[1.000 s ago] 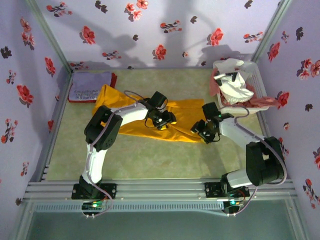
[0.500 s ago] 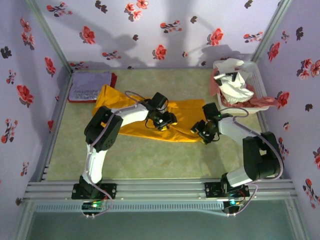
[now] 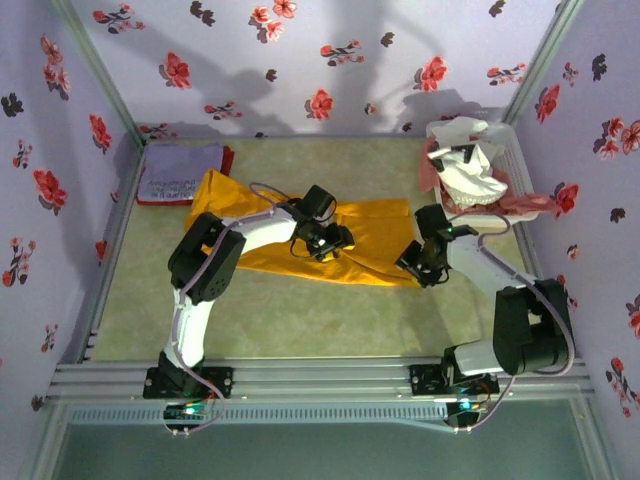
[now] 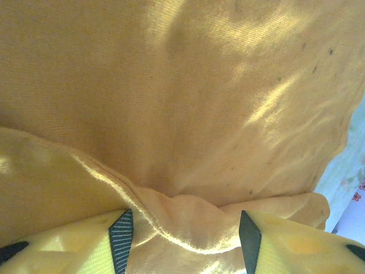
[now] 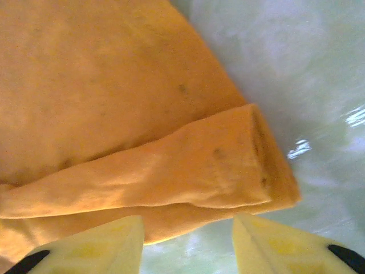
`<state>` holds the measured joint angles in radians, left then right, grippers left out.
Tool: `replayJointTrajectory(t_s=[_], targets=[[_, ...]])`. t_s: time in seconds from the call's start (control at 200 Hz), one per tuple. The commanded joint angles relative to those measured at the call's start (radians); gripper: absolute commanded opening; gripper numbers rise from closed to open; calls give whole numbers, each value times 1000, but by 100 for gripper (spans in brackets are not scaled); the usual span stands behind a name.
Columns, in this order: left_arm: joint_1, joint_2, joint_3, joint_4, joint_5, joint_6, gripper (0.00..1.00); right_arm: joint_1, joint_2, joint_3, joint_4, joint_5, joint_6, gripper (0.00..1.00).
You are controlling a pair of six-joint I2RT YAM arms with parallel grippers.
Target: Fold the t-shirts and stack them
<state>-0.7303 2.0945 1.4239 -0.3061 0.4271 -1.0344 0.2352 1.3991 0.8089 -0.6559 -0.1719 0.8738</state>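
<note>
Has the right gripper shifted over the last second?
Yes. The right gripper has moved right, closer to the floral right wall, at the right corner of the mustard-orange t-shirt.

T-shirts: five.
- One mustard-orange t-shirt (image 3: 375,228), partly folded; taken as reference.
- One lavender t-shirt (image 3: 180,170), folded, just beside the reference's far-left corner.
- One red t-shirt (image 3: 228,160), under the lavender one.
- One white t-shirt (image 3: 470,175) and one pink t-shirt (image 3: 520,203), far right of the reference.

Basket (image 3: 515,150): one, white, holding the white and pink shirts.

Robot arms: two.
- Left arm (image 3: 205,260), over the reference's middle.
- Right arm (image 3: 525,320), at its right end.
</note>
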Motion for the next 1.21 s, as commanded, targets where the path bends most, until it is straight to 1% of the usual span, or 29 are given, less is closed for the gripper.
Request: replayJointTrajectory(t_s=[0.0, 0.05, 0.125, 0.475, 0.63, 0.85, 1.06, 1.2], targets=[[-16, -27, -22, -22, 0, 3, 56, -20, 11, -5, -47, 51, -69, 37], [-17, -27, -22, -21, 0, 1, 56, -26, 15, 0, -47, 57, -78, 34], [-20, -27, -19, -23, -1, 3, 56, -31, 28, 10, -48, 62, -90, 31], [-21, -25, -22, -22, -2, 2, 56, -35, 82, 25, -52, 123, -145, 32], [-23, -25, -21, -25, -3, 2, 56, -35, 96, 28, -34, 129, -150, 29], [-24, -31, -31, -26, -4, 3, 56, -34, 118, 41, 2, 133, -157, 21], [-23, -36, -36, -29, -6, 4, 56, -35, 106, 83, -32, 152, -168, 0], [-23, -36, -41, -27, -7, 4, 56, -35, 94, 97, -45, 171, -170, 0]])
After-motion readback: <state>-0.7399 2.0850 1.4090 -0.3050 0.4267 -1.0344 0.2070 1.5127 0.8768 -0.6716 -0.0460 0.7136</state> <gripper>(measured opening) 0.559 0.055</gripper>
